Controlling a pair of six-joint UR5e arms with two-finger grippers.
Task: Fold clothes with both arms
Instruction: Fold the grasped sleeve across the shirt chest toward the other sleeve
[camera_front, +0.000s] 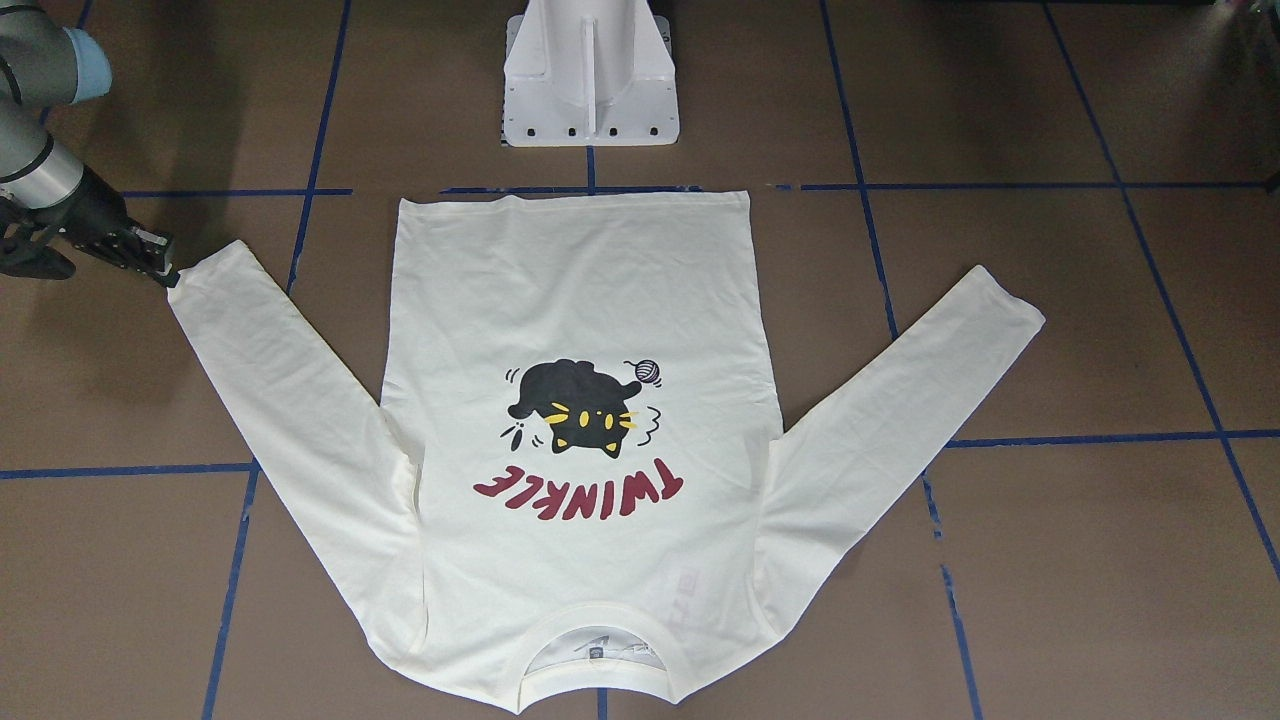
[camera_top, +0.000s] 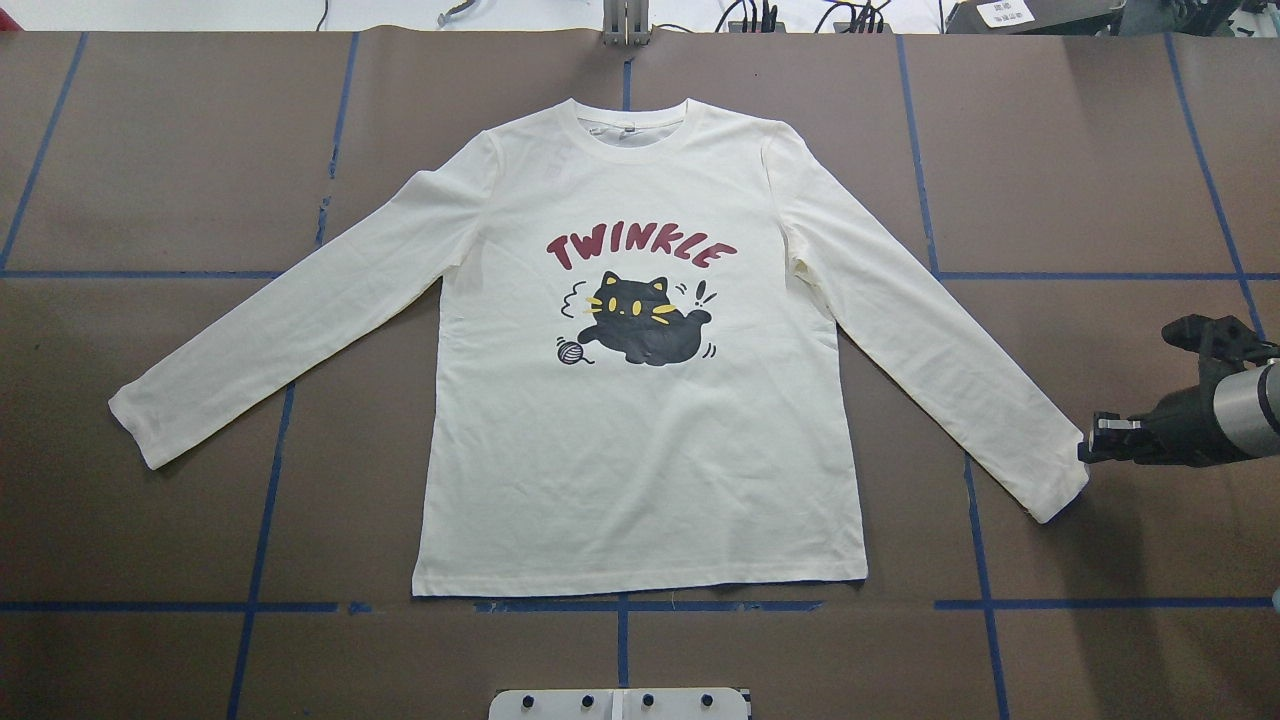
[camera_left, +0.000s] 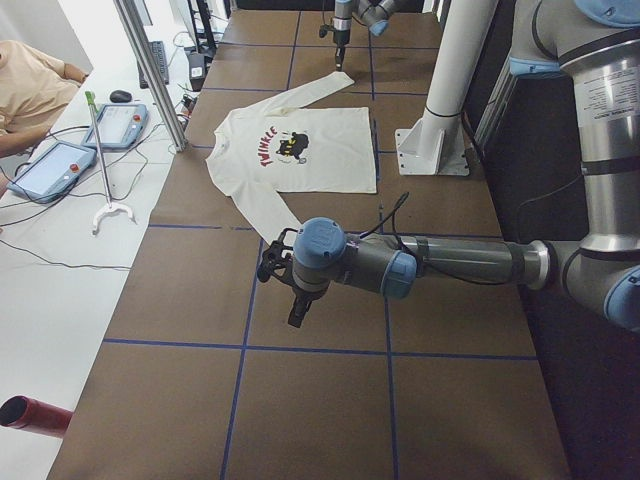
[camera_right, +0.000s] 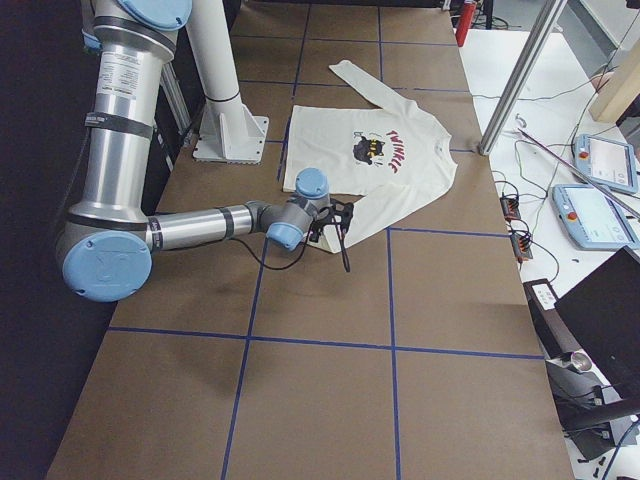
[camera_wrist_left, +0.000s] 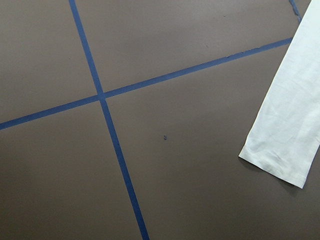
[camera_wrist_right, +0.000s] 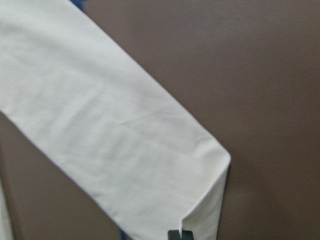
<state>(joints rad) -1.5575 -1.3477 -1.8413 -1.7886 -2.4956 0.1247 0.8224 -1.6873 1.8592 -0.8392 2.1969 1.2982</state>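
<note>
A cream long-sleeved shirt (camera_top: 640, 450) with a black cat and "TWINKLE" lies flat and face up, sleeves spread. My right gripper (camera_top: 1085, 450) is low at the right sleeve cuff (camera_top: 1055, 490). In the right wrist view the cuff (camera_wrist_right: 200, 200) puckers around a dark fingertip (camera_wrist_right: 180, 235), so it looks shut on the cuff edge. My left gripper (camera_left: 295, 315) shows only in the exterior left view, hovering beyond the left sleeve cuff (camera_top: 140, 420). It is open. The left wrist view shows that cuff (camera_wrist_left: 280, 155) flat on the table.
The white pedestal base (camera_front: 590, 90) stands at the shirt's hem side. Blue tape lines (camera_wrist_left: 102, 97) grid the brown table. An operator (camera_left: 30, 80) and teach pendants (camera_left: 60, 165) are beside the table's far side.
</note>
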